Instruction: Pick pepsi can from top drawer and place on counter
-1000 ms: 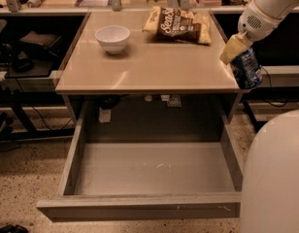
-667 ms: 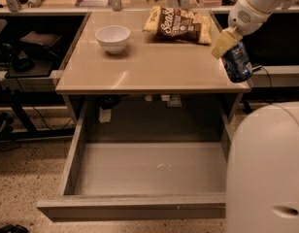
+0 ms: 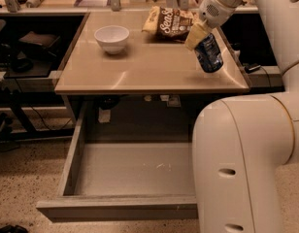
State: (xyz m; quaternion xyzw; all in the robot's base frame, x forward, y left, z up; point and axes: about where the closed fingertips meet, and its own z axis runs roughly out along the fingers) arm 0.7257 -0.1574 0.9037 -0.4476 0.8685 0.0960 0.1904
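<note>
My gripper is shut on the pepsi can, a dark blue can held tilted just above the right part of the beige counter. The can hangs below the yellowish fingers and does not seem to rest on the surface. The top drawer is pulled wide open below the counter, and its visible grey bottom is bare. My white arm hides the drawer's right part.
A white bowl stands on the counter's left rear. A brown-yellow snack bag lies at the rear, just left of the gripper. Dark shelves with cables flank the counter on both sides. The floor is speckled.
My gripper has carried the can leftward from beyond the counter's right edge to over its right part. The arm's white body now covers more of the drawer's right side.
</note>
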